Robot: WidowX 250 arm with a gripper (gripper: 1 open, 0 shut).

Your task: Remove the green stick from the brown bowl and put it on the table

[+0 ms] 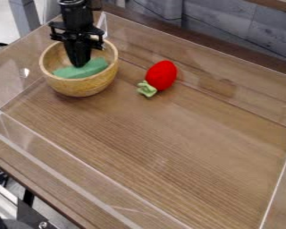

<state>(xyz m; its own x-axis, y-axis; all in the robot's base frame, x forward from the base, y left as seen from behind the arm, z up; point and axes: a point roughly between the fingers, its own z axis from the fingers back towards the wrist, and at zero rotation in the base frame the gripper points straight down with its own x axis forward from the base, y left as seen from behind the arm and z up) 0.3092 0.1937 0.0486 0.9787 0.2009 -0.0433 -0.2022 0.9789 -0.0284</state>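
The brown bowl (64,86) stands at the table's (170,156) far left. Inside it lies the green stick (97,68), flat and mint green, spanning the bowl's hollow. My black gripper (81,59) points straight down into the bowl. Its fingers are drawn close together over the middle of the stick, their tips pressed against it. The part of the stick under the fingers is hidden. The stick still rests in the bowl.
A red strawberry toy (163,74) with a small green leaf lies just right of the bowl. Low clear plastic walls (26,143) run around the table's edges. Bare wood-grain surface fills the middle and the right.
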